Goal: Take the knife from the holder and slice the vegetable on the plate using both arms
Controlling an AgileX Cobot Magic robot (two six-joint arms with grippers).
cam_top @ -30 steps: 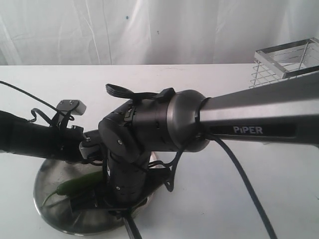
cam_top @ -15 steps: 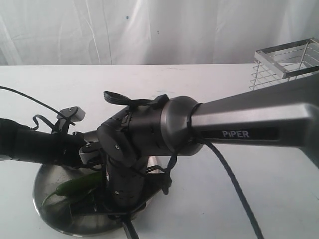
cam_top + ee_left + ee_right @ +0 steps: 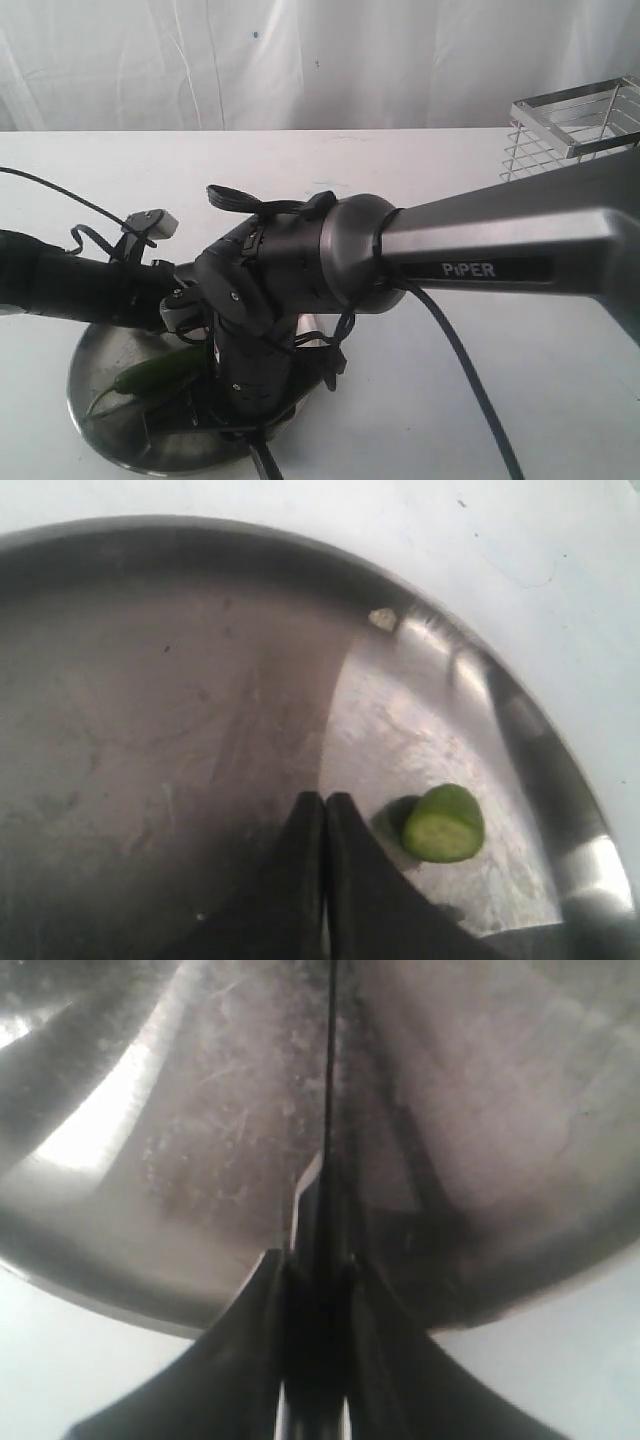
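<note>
A wide round plate of brushed stainless steel (image 3: 110, 440) lies on the smooth white table (image 3: 580, 400) at the near left of the exterior view, its shallow face scratched and dully shining. Both arms reach over it. The right arm's thick grey link marked PiPER (image 3: 500, 235) runs in from the right and ends in a bulky black wrist that points down at the plate. The slimmer black left arm (image 3: 70, 285) comes in from the left with cables looped along it.

The right gripper (image 3: 320, 1260) is clamped narrow on the slim dark-bladed knife (image 3: 330, 1060). Its blade shows edge-on, a thin straight line running out over the steel; whether the edge touches the plate I cannot tell.

The left gripper (image 3: 325, 805) has its two black wedge-shaped fingers pressed together with nothing between them, over the plate. Just beside them lies a short cut piece of cucumber (image 3: 443, 823), dark-skinned, its round cut face pale green. A tiny pale crumb (image 3: 383, 618) sits near the raised rim.

The slender dark green cucumber (image 3: 155, 373) lies on the plate's left half, thin stem curling towards the rim, its other end hidden behind the black wrist.

The tall boxy holder of shiny silver wire (image 3: 570, 125), topped by a flat square metal rim, stands at the table's far right, well apart from the plate
</note>
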